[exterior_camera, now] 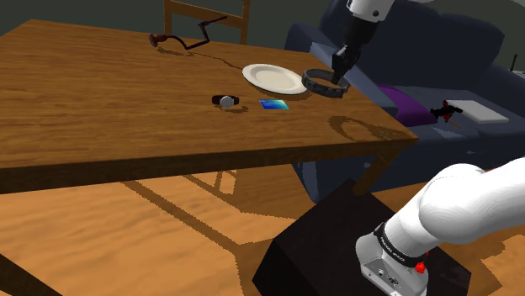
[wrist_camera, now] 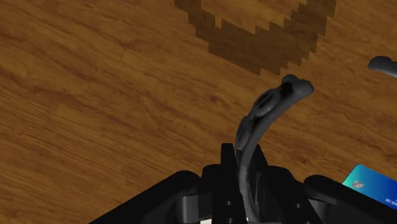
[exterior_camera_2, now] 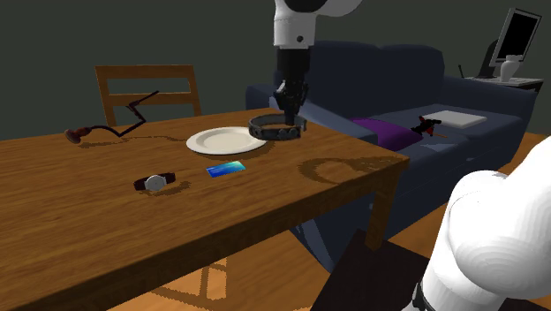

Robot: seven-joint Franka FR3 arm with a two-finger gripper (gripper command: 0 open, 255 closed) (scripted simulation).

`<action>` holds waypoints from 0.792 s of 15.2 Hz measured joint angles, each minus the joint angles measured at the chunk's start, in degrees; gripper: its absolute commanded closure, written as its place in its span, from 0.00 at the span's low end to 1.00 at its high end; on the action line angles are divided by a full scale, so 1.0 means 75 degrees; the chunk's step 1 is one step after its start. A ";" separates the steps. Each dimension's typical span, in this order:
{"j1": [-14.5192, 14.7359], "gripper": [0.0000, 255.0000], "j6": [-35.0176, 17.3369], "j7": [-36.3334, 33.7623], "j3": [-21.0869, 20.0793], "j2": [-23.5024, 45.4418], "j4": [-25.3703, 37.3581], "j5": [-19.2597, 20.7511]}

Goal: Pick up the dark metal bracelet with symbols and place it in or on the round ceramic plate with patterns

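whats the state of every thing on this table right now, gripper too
bracelet: clasped, lifted clear of the table, not yet on the plate
gripper: shut on the bracelet's band
plate: empty, flat on the table
wristwatch: lying on the table
blue card: lying flat
desk lamp: at the far end, arm bent

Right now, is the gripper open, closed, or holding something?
Gripper: jaws closed, holding the dark bracelet.
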State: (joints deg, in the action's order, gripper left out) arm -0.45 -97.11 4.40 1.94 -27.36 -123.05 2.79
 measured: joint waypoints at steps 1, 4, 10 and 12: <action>0.0006 1.00 -0.0007 -0.0003 0.0001 0.0292 0.0282 -0.0011; -0.0018 1.00 -0.0093 0.0110 0.0085 0.1190 0.1097 -0.0013; -0.0039 1.00 -0.0012 0.0238 0.0168 0.3045 0.3040 -0.0092; -0.0062 1.00 0.0062 0.0298 0.0196 0.3663 0.3731 -0.0127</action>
State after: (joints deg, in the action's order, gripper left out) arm -0.92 -96.65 6.63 3.41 0.12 -95.06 1.83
